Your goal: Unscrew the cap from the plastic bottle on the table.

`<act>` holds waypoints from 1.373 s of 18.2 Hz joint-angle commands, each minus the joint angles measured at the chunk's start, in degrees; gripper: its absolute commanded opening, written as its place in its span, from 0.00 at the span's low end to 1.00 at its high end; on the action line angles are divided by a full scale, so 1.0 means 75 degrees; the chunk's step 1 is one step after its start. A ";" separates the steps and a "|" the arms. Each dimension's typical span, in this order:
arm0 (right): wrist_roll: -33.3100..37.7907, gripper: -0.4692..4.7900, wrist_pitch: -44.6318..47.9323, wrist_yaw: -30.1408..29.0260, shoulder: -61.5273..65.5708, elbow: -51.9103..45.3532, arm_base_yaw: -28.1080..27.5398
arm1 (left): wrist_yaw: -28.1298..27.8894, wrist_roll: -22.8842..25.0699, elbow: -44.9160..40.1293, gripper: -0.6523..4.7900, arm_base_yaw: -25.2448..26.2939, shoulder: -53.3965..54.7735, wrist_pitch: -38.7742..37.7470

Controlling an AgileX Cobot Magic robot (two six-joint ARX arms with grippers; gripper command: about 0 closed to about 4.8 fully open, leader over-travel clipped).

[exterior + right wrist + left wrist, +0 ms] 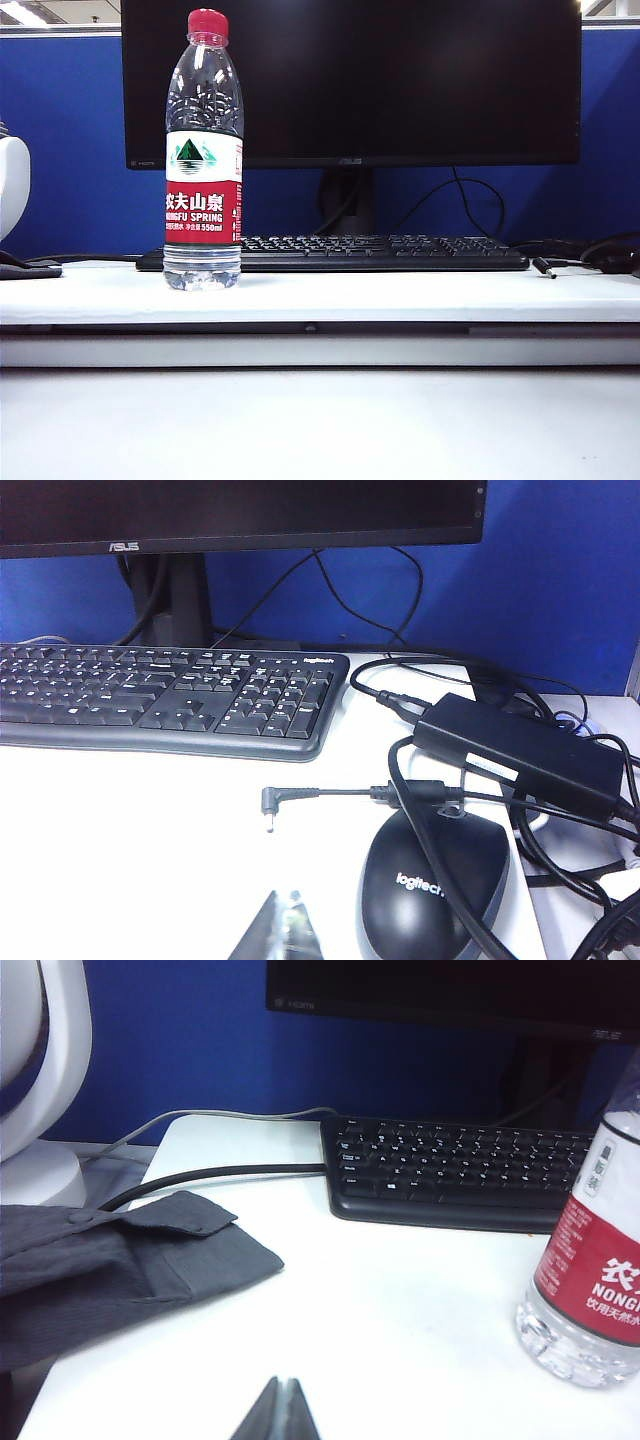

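The table [420,297] was a broad white slab with a thick front edge, set against a blue partition [70,150]. A black monitor [400,80] stood on its stand at the back edge, and a black keyboard [380,252] lay in front of it. The plastic bottle [203,190] stood upright toward the left end of the table, just in front of the keyboard's left end, with the red cap [208,24] screwed on top. A folded grey cloth [110,1260] lay at the left edge beside a white rounded stand [45,1080], with a black cable [230,1172] running from the keyboard past it. At the right end a black mouse [430,890] sat near the front, a black power adapter [520,750] and a tangle of cables behind it, and a loose barrel plug [270,805] lay between mouse and keyboard.

Neither arm appeared in the exterior view. The left gripper [280,1410] hung low over the table's left part, its tips pressed together and empty, the bottle well apart from it. The right gripper [280,930] sat low near the mouse, its tips likewise together, holding nothing
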 commanded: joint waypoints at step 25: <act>0.3634 0.08 0.3416 -0.4057 0.6373 0.7277 0.1792 | 0.5458 0.1982 0.7023 0.11 0.0003 0.4319 -0.3800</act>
